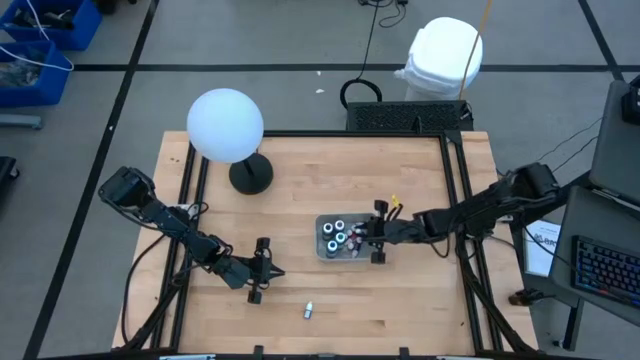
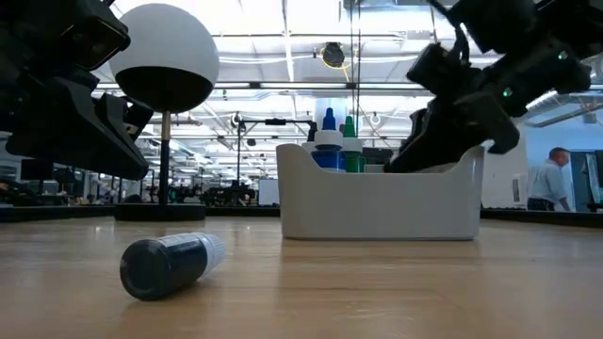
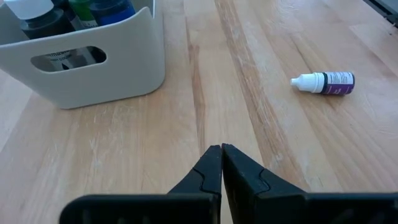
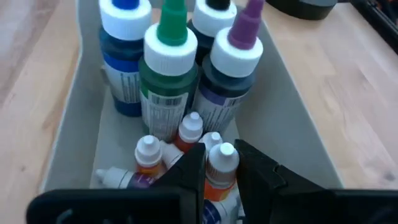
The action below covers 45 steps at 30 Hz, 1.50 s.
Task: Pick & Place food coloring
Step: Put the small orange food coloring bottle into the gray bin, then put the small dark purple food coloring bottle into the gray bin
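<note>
Straddling a small whitish bottle (image 4: 221, 163), our right fingers (image 4: 189, 171) are closed, one either side of its cap and neck, pinching it. That bottle stands among other small ones at the near end of the bin (image 4: 81, 124). Behind them stand the four bigger dark bottles (image 4: 168, 81) with blue, green, black and purple tips.

We judge these small bottles light, rigid and smooth-sided, so slippery, and easy to knock over in the crowd. Best hold looks like the neck just under the cap, where the shoulder stops it sliding out. The neighbours touch it, so a straight lift seems safest.

Right gripper (image 1: 378, 236) sits over the bin's right end. The right arm (image 1: 470, 210) reaches in low from the counter's right edge, wrist tipped down into the bin.

Left gripper (image 3: 221, 168) has its fingers pressed together, holding nothing, pointing across the bare counter (image 3: 205, 112). It hangs near the front-left, well apart from the bin.

One more small bottle (image 3: 324, 82), white cap and purple label, lies on its side on the counter, near the front edge, between the two grippers. We'd expect it to roll if nudged.
</note>
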Each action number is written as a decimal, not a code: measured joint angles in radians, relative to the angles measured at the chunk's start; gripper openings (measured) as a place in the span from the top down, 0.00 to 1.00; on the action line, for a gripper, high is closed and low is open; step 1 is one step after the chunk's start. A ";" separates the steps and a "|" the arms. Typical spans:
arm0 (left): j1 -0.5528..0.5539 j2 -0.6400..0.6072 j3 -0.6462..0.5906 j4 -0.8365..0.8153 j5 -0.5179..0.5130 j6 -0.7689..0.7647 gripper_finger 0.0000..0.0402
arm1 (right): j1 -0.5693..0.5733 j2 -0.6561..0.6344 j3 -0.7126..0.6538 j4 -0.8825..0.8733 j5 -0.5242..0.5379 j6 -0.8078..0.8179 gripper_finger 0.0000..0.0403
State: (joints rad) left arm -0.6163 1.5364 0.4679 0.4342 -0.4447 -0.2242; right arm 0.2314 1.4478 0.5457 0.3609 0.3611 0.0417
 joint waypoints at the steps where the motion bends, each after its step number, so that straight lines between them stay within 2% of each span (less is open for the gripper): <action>1: 0.000 0.000 0.000 0.000 0.000 -0.005 0.95 | -0.004 0.009 0.000 0.006 0.000 0.000 0.86; 22: 0.000 0.000 0.000 -0.018 -0.001 -0.021 0.95 | -0.016 0.025 0.001 0.001 -0.055 -0.002 0.84; 32: 0.000 0.000 0.000 -0.018 -0.001 -0.022 0.95 | -0.022 0.024 0.001 0.015 -0.051 0.017 0.73; 37: 0.000 0.000 0.000 -0.018 -0.001 -0.022 0.95 | -0.022 0.020 0.001 0.012 -0.051 0.008 0.72; 41: 0.000 0.000 0.000 -0.019 -0.001 -0.023 0.95 | -0.022 -0.051 0.001 -0.010 -0.049 -0.026 0.73; 45: 0.000 0.000 0.000 -0.019 -0.001 -0.023 0.95 | -0.022 -0.226 0.001 -0.101 -0.021 -0.051 0.74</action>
State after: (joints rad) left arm -0.6166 1.5364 0.4676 0.4149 -0.4461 -0.2473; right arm 0.2096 1.2218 0.5468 0.2603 0.3396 -0.0093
